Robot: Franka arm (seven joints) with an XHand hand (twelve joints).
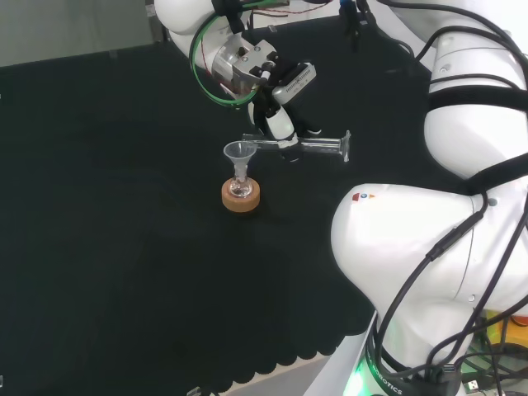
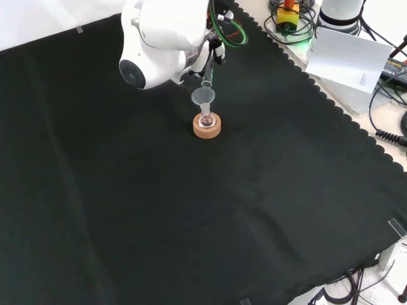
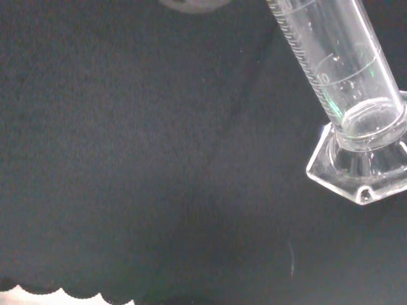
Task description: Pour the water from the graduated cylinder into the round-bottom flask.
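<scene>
Black cloth covers the bench [image 1: 124,247], and near its middle in the head view a round-bottom flask [image 1: 240,189] sits in a cork ring [image 1: 241,196] with a clear funnel [image 1: 239,153] standing in its neck. The graduated cylinder [image 1: 309,146] lies almost level in the air just right of the funnel in that view, its mouth end reaching over the funnel's rim and its hexagonal foot pointing away to the right. The hand [image 1: 279,124] comes down from above and has its fingers curled round the cylinder's barrel near the middle of its length, so the flask stands just below and left of the hand.

From the front view the flask [image 2: 205,121] and its cork ring [image 2: 207,126] stand just below the arm's big white link [image 2: 162,35], with the funnel [image 2: 203,96] above the flask and the thin line of the cylinder [image 2: 208,77] slanting down to it from under the link.

The wrist view looks along the cylinder [image 3: 337,70] to its clear hexagonal foot [image 3: 359,168]. Graduation marks run up the barrel and a printed number sits beside them, and small droplets cling to the inside of the glass near the foot. Whether water is in the flask I cannot tell.
</scene>
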